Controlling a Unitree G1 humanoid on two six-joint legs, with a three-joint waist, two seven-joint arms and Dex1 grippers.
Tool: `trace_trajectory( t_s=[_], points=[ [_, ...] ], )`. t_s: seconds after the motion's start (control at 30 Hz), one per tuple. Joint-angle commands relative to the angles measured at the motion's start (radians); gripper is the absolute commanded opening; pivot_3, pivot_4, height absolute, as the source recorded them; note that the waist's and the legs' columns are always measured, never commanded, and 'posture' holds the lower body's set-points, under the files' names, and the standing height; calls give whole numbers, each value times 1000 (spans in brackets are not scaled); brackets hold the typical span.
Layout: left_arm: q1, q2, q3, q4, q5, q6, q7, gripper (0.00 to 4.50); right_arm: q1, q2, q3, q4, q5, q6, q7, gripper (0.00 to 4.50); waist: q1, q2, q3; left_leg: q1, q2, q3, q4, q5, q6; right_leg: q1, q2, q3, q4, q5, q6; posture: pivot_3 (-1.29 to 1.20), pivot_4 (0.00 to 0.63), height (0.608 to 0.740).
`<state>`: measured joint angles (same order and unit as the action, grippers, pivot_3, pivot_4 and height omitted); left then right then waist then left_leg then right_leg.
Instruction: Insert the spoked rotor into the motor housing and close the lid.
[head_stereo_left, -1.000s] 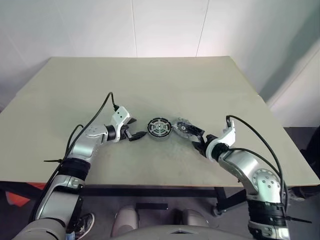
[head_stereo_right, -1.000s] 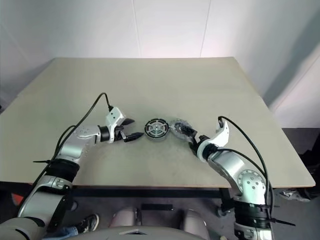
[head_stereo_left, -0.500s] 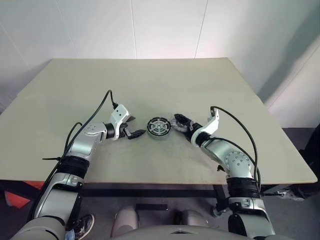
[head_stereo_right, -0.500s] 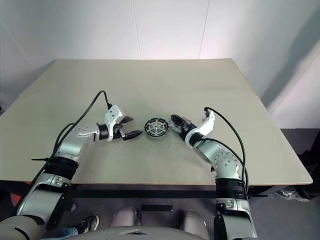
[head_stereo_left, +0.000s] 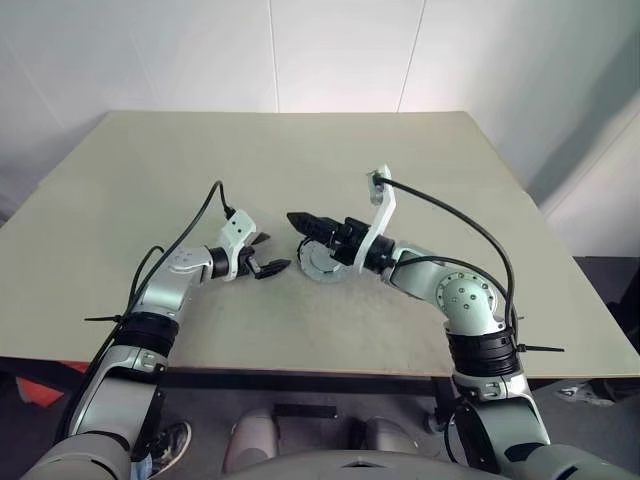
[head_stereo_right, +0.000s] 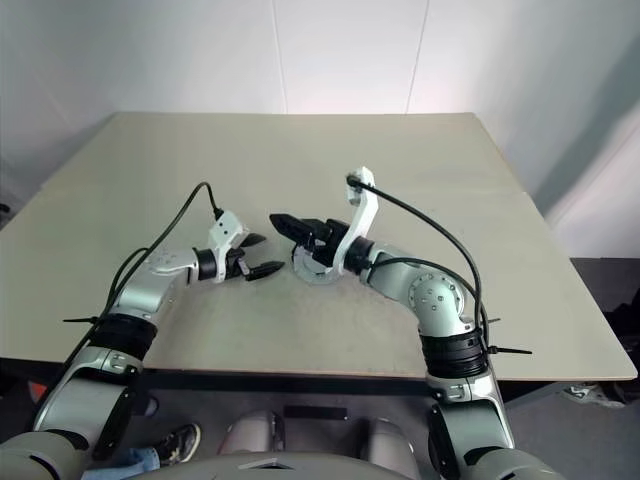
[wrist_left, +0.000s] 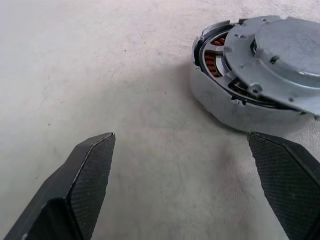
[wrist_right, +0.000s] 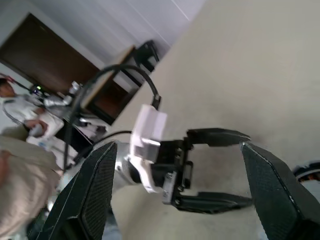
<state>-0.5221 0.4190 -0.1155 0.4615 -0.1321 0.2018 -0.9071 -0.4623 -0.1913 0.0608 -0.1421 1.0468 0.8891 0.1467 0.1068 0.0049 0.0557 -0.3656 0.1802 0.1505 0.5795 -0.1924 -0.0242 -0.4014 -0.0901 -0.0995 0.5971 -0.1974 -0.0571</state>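
Observation:
The motor housing (wrist_left: 225, 107) sits mid-table, with copper windings showing at its rim. The grey lid (wrist_left: 285, 50) rests askew on top of it, one side lifted. Under the lid, the spoked rotor is hidden. My left gripper (head_stereo_left: 272, 253) is open just left of the housing (head_stereo_left: 318, 268), low over the table, with nothing between its fingers (wrist_left: 90, 170). My right gripper (head_stereo_left: 303, 222) hovers above the housing, pointing left toward the left gripper. It is open and empty, as its wide-apart fingers (wrist_right: 95, 185) show in the right wrist view.
The beige table (head_stereo_left: 450, 170) stretches wide on all sides of the housing. White walls stand behind it. In the right wrist view a person (wrist_right: 20, 100) and dark furniture (wrist_right: 145, 55) show far beyond the table's left side.
My right gripper has swung up and left from the table's right side to above the housing, rolling its wrist. The lid, previously beside the housing, now lies on it. The left gripper stayed put.

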Motion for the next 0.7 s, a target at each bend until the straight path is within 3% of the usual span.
trace_trajectory(
  t_s=[0.03, 0.23, 0.43, 0.7],
  points=[
    [-26, 10, 18, -12, -1, -20, 2, 4500, -10, -53, 50, -43, -179, -113, 89, 4457, 0, 0, 0, 0, 0, 0, 0, 0, 0, 0, 0, 0, 0, -1, 2, 0, 0, 740],
    [-36, 38, 43, 7, -24, -9, -29, 4500, 37, -212, 252, -20, -606, -450, 292, 4457, 2, 0, 0, -1, 0, 0, 0, 1, -2, 0, 0, 1, 4, -3, 6, 0, 0, 740],
    [-60, 61, 49, 64, -7, -42, -28, 4500, 42, -178, 285, 87, -746, -574, 368, 4457, -8, 0, 0, 0, 1, 0, 0, 1, -2, 0, 1, 1, 7, -5, 5, 0, 0, 740],
    [5, 31, 45, -36, -16, -7, 0, 4500, 55, -85, 288, 268, -836, -632, 416, 4457, -9, 0, 0, 1, 1, 0, 2, 0, 1, 0, 1, 1, 7, -1, -2, 0, 0, 740]
  ],
)
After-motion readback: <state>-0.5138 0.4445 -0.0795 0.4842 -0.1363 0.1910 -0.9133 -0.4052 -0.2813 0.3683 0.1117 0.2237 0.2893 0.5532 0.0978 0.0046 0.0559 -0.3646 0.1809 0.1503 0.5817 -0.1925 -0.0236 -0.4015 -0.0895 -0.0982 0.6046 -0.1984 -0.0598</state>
